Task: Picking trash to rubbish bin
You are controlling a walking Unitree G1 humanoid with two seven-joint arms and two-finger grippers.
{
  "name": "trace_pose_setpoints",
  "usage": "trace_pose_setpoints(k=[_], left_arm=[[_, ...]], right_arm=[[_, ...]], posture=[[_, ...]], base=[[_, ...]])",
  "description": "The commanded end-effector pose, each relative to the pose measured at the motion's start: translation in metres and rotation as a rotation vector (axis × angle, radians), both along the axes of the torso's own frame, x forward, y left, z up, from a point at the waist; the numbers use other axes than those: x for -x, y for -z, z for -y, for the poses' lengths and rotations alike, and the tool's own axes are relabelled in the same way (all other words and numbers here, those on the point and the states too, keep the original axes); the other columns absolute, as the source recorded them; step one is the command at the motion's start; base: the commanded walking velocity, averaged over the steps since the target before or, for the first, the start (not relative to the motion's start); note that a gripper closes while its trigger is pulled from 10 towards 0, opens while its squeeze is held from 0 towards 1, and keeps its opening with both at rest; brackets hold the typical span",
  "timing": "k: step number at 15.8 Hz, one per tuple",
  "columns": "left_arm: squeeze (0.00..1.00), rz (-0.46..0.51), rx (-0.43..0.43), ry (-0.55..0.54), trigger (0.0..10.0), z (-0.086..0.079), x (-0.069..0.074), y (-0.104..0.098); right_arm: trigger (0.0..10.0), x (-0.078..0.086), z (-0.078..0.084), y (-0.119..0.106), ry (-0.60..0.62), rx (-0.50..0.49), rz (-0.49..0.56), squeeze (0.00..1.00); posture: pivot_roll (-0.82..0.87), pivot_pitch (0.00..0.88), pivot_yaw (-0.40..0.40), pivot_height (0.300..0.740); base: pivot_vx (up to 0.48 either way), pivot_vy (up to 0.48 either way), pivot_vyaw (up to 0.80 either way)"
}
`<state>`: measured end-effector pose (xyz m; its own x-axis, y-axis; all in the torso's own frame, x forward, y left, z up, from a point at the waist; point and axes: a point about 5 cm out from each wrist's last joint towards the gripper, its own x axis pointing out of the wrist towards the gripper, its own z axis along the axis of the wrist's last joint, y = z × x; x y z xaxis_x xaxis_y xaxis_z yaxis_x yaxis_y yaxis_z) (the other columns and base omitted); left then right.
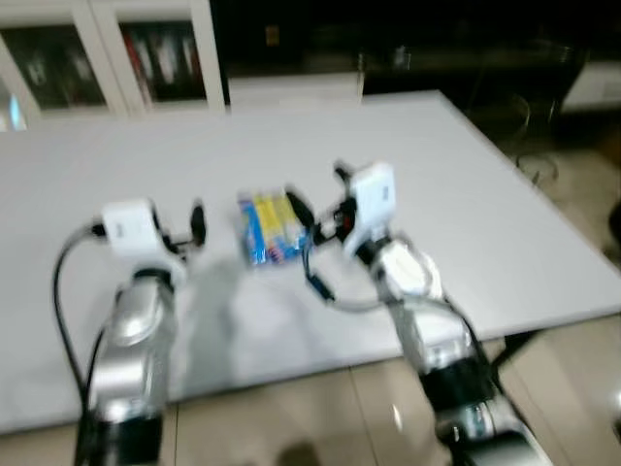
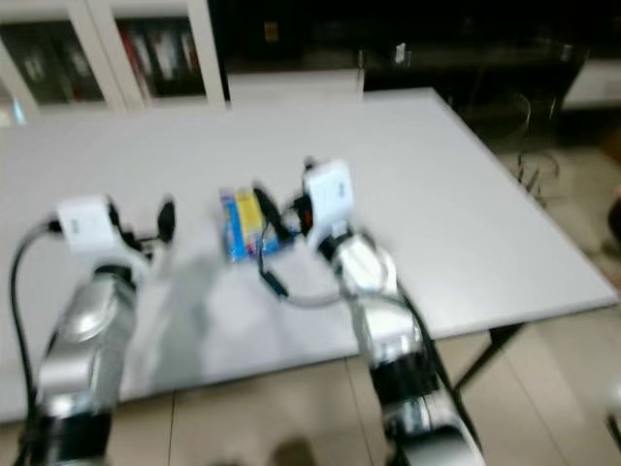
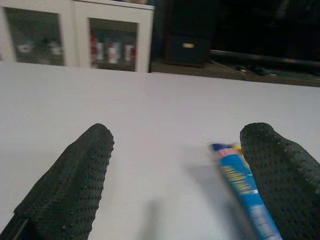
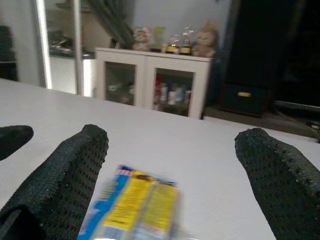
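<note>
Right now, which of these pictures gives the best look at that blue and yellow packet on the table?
The right wrist view: the blue and yellow packet lies close, face up, between the open right gripper's fingers. The left wrist view catches just its blue edge beside one finger of the open left gripper. Both eye views show it small and blurred on the white table.

The blue-and-yellow packet is motion-blurred, its print unreadable and lower edge cropped.

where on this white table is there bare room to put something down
The table is bare right of the right gripper out to its edge, and along the far side toward the cabinets. Crowded spot: the packet between both grippers, right gripper nearer it.
</note>
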<state>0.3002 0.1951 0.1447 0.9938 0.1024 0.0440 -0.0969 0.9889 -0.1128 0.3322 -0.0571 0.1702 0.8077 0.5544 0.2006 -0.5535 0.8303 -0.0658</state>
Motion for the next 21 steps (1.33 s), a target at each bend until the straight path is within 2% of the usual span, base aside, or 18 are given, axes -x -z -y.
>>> trace_pose_setpoints(k=[1,6,10,13,15,18,21], left_arm=[[0.00,0.016,0.009,0.023,10.0,0.007,-0.001,-0.005],[0.00,-0.013,-0.009,-0.004,10.0,0.003,0.000,-0.002],[0.00,-0.023,-0.015,-0.028,10.0,-0.002,0.001,-0.002],[0.00,-0.027,-0.023,-0.047,10.0,-0.006,0.001,-0.002],[0.00,-0.053,-0.015,-0.048,10.0,-0.007,0.001,0.003],[0.00,-0.082,0.003,-0.006,10.0,0.000,-0.002,0.010],[0.00,-0.102,0.014,0.047,10.0,0.008,-0.008,0.017]], right_arm=[[10.0,-0.002,0.009,-0.002,0.032,-0.002,-0.001,0.00],[10.0,-0.007,0.011,0.001,0.043,0.002,-0.047,0.00],[10.0,-0.029,0.032,-0.009,0.108,0.048,-0.057,0.00],[10.0,-0.034,0.035,-0.008,0.104,0.059,-0.097,0.00],[10.0,-0.035,0.036,-0.009,0.111,0.060,-0.084,0.00],[10.0,-0.033,0.039,-0.020,0.132,-0.009,-0.030,0.00],[10.0,-0.025,0.043,-0.024,0.144,-0.021,0.006,0.00]], posture=[[-0.02,0.053,0.006,0.740],[-0.01,0.066,0.014,0.740],[-0.01,0.071,0.019,0.740],[0.00,0.079,0.022,0.740],[-0.01,0.084,0.023,0.740],[-0.03,0.093,0.033,0.740],[-0.07,0.112,0.047,0.740]], base=[[0.000,0.000,0.00],[0.000,0.000,0.00],[0.000,0.000,0.00],[0.000,0.000,0.00],[0.000,0.000,0.00],[0.000,0.000,0.00],[0.000,0.000,0.00]])
